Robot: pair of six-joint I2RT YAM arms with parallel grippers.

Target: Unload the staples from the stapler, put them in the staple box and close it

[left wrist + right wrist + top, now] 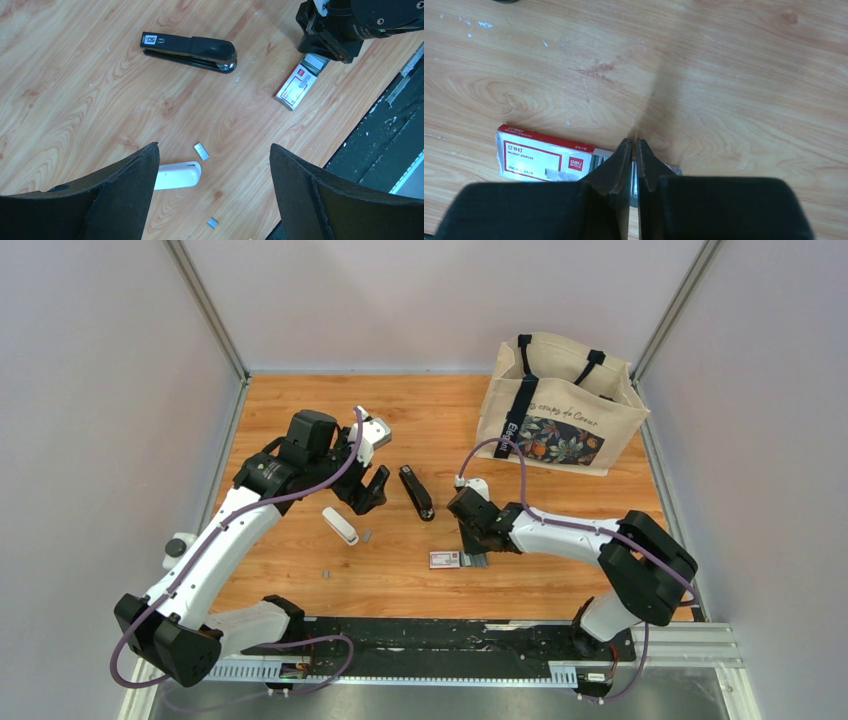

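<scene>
A black stapler (417, 492) lies closed on the wooden table, also in the left wrist view (190, 50). A small white stapler (340, 526) lies to its left, partly behind my left finger (177, 176). Two short silvery staples bits lie loose by the white stapler (201, 151) (213, 222), also seen from above (367, 535). My left gripper (214, 150) is open and empty, hovering above them (372, 490). My right gripper (631, 142) is shut, its tips low over the open end of the red-and-white box (539, 157). I see nothing clearly between its fingers.
The red-and-white staple box (445, 559) lies near the front edge, its grey inner tray (312, 62) sticking out under the right gripper. A canvas tote bag (560, 405) stands at the back right. A black rail (450, 635) runs along the table's near edge.
</scene>
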